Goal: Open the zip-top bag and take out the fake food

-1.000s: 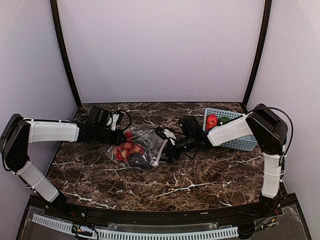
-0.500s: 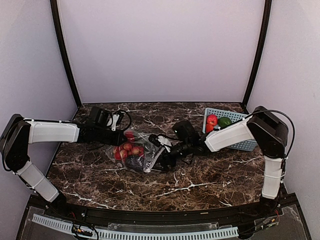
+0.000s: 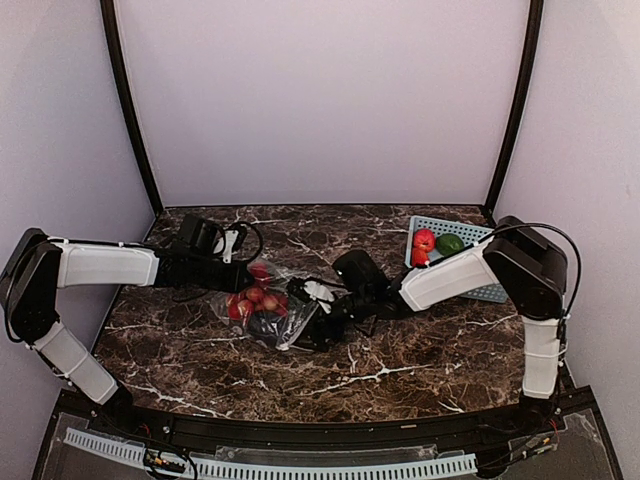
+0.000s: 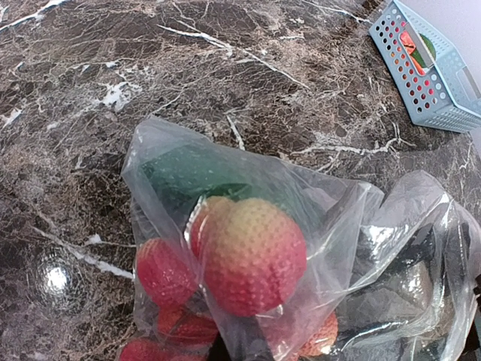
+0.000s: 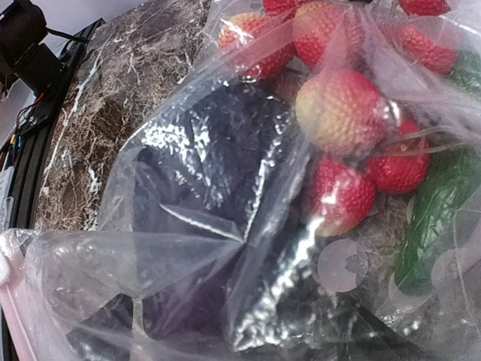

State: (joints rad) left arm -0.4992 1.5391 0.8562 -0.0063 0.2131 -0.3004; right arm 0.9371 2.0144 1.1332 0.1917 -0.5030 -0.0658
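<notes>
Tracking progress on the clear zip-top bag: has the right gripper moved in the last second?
Yes. The right gripper moved left, away from the light blue perforated plastic basket.

One bag (image 3: 283,322), basket (image 4: 430,92); perhaps ten fruits (image 4: 252,256)

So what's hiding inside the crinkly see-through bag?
Inside the zip-top bag are bumpy red lychees, a dark purple piece and a green vegetable. Folded plastic and glare hide whatever lies underneath them.
</notes>
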